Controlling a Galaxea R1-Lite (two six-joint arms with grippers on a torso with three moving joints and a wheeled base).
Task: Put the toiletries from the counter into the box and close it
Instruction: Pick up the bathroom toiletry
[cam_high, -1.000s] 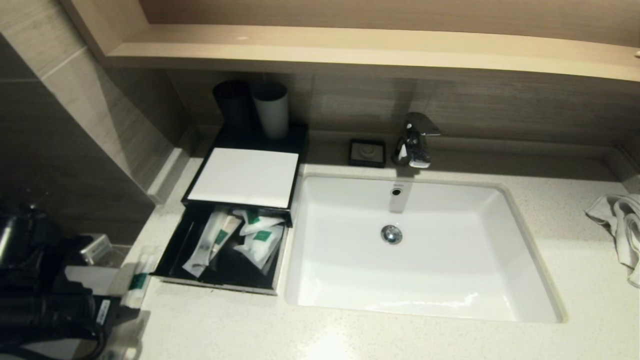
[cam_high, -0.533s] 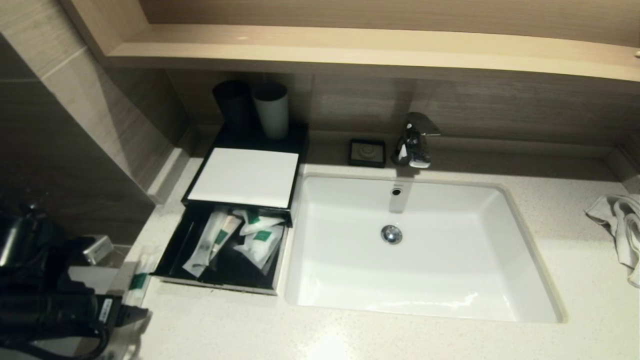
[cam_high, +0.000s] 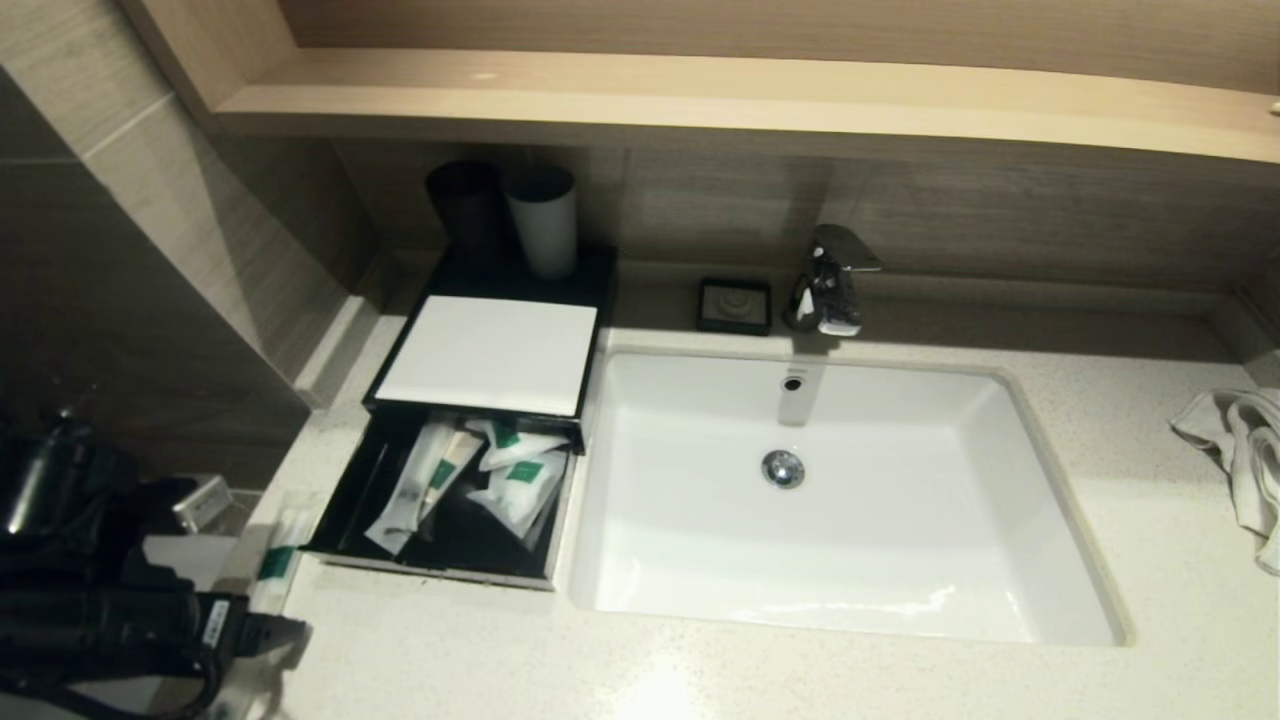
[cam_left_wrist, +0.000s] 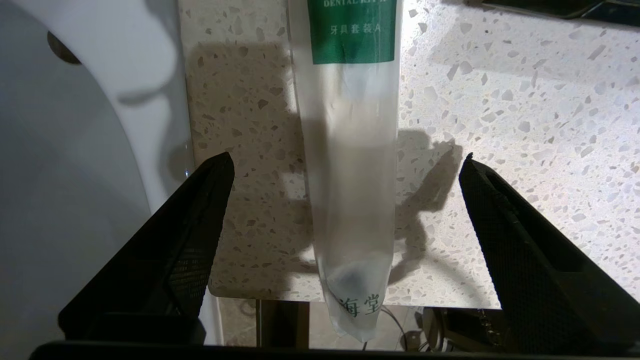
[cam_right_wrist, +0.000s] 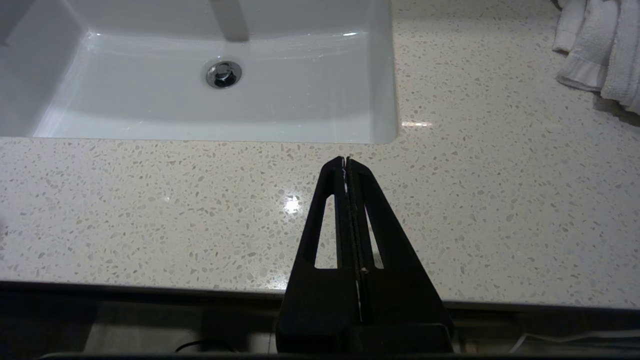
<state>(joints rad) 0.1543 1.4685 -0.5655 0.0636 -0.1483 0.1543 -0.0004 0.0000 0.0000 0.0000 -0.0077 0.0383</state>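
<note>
The left gripper (cam_left_wrist: 345, 165) is spread wide over the near left corner of the counter (cam_left_wrist: 500, 100), with one black finger (cam_left_wrist: 200, 210) on each side of a long see-through dental kit packet (cam_left_wrist: 350, 165). The packet lies flat on the speckled stone between the two fingers and touches neither of them. It has a green label (cam_left_wrist: 354, 30) at the far end, and its near end sticks out past the counter's edge (some small writing shows there). In the head view the same packet (cam_high: 275, 555) lies just left of the open black box (cam_high: 345, 500), which already has a few white and green packets (cam_high: 505, 470) inside. A white card (cam_high: 490, 352) sits on the box top, with two cups (cam_high: 545, 220) behind it. The right gripper (cam_right_wrist: 346, 165) hangs well above the front edge of the counter before the white sink (cam_right_wrist: 125, 105), fingers pressed together with nothing in them. A white towel (cam_high: 1240, 455) lies at the far right.
</note>
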